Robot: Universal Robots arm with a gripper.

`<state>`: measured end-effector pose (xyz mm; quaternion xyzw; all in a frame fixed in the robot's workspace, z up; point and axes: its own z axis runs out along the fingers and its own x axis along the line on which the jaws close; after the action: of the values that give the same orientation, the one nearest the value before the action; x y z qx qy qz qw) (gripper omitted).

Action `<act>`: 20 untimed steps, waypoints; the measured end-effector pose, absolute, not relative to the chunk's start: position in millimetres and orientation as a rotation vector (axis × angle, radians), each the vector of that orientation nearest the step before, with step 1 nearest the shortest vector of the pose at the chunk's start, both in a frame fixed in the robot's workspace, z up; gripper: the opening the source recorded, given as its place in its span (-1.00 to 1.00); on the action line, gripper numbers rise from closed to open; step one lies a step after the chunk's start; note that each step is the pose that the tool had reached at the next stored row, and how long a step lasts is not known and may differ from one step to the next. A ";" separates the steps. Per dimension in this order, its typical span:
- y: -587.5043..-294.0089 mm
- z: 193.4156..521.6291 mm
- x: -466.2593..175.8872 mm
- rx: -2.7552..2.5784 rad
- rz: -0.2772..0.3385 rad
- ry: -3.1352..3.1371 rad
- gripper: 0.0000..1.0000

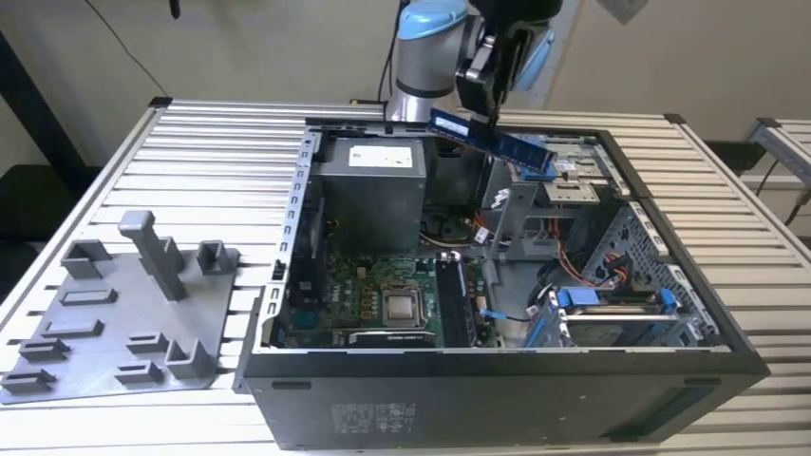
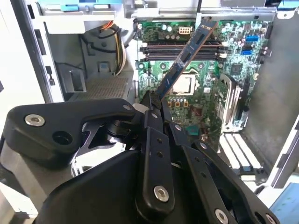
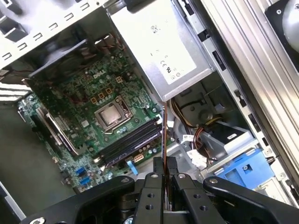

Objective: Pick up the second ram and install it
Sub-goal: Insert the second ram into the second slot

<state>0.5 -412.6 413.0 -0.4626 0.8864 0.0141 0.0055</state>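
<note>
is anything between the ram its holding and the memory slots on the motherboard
Nothing visible. The gripper is shut on the second ram above the open case, and in both wrist views open air lies between it and the memory slots.

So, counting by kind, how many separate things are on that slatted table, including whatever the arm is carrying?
Open computer case: 1
Grey plastic tray: 1
Blue ram stick, clamped in the gripper above the case: 1
Robot arm: 1
Total: 4
</note>
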 end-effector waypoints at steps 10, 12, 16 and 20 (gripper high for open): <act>-412.6 411.9 0.5 -1.222 0.042 2.879 -0.72; -412.6 411.7 0.5 -1.177 0.042 2.898 -0.72; -412.6 411.2 0.5 -1.084 0.041 2.933 -0.72; -412.6 410.8 0.5 -0.991 0.041 2.965 -0.72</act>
<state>0.5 -412.6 410.8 -0.3169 0.9483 0.0130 0.0077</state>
